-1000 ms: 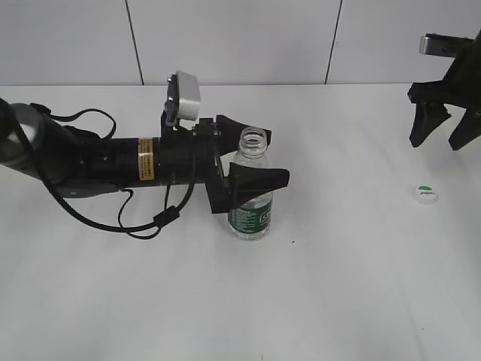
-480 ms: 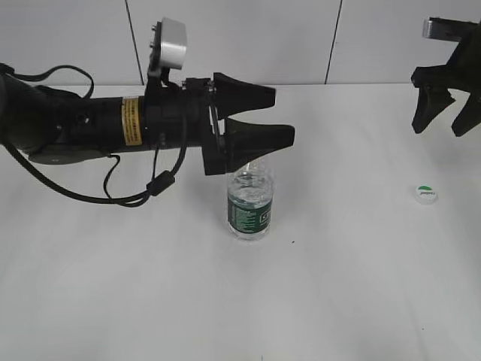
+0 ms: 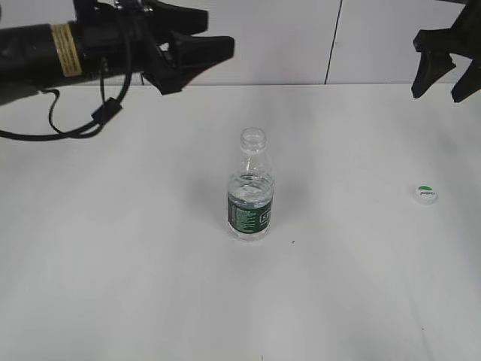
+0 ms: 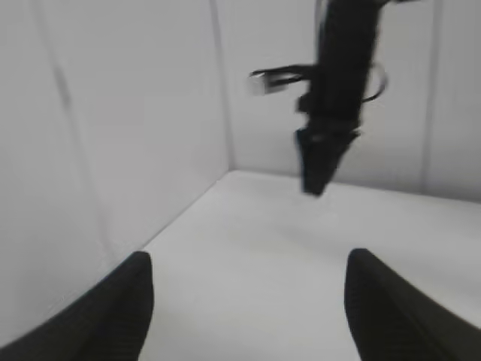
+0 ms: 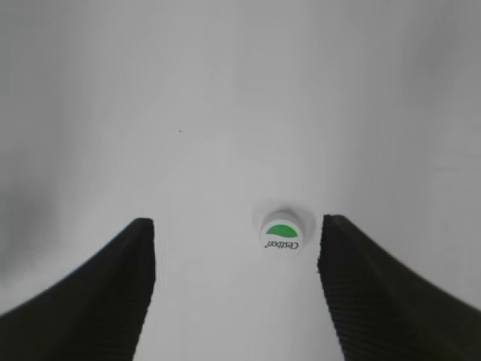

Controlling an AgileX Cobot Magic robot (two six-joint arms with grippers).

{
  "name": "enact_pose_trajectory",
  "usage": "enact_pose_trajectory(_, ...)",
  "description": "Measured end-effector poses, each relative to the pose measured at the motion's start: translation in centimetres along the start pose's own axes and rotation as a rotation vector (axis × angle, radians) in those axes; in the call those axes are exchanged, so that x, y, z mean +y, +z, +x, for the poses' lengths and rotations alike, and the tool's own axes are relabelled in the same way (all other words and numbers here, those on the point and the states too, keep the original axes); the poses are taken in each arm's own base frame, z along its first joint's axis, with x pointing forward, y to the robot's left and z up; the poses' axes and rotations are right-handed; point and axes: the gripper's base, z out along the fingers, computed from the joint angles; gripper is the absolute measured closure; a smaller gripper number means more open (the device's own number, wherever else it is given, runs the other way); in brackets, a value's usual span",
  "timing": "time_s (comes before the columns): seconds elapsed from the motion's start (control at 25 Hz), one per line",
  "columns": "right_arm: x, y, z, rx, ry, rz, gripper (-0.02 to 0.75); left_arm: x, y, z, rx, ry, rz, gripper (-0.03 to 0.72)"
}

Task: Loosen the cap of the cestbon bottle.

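The cestbon bottle [image 3: 250,192] stands upright and uncapped in the middle of the white table, clear with a dark green label band. The cap [image 3: 425,194], white with a green patch, lies on the table at the right, apart from the bottle; it also shows in the right wrist view [image 5: 281,233]. My left gripper [image 3: 199,34] is open and empty, raised high at the upper left, well away from the bottle; its fingers frame bare table in the left wrist view [image 4: 248,308]. My right gripper [image 3: 443,79] is open and empty, high above the cap [image 5: 237,289].
The white table [image 3: 150,286] meets a white panelled wall at the back. The left arm's black cable [image 3: 90,120] hangs at the upper left. In the left wrist view the right arm [image 4: 334,98] hangs blurred above the table's far side.
My left gripper has let go of the bottle and risen up and to the left, away from it. The right gripper has risen a little. Bottle and cap have not moved.
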Motion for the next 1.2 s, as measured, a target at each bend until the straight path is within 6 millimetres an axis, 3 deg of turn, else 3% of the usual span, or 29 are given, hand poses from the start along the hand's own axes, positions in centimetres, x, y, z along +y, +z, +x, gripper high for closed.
enact_pose_trajectory(0.12,0.3,-0.6,-0.4,-0.027,0.008,-0.026,0.22,2.5,-2.1,-0.3,0.18,0.036,-0.253,0.209)
enact_pose_trajectory(0.32,0.7,-0.9,-0.7,-0.048,0.019,-0.062,0.22,6.3,-6.2,1.1,0.558,0.038,-0.693,0.209)
enact_pose_trajectory(0.6,1.0,-1.0,-0.7,-0.052,0.031,-0.093,0.22,8.0,-9.0,1.0,0.78,-0.02,-0.993,0.209)
enact_pose_trajectory(0.84,1.2,-1.0,-0.8,-0.055,0.038,-0.115,0.22,7.5,-9.7,1.5,0.798,-0.249,-1.086,0.209)
enact_pose_trajectory(1.0,1.3,-1.0,-0.8,-0.056,0.038,-0.119,0.22,6.7,-9.8,1.6,0.856,-0.351,-1.044,0.209)
enact_pose_trajectory(1.2,1.4,-1.5,-0.7,-0.064,0.039,-0.116,0.22,5.7,-9.6,0.0,0.994,-0.479,-0.917,0.211)
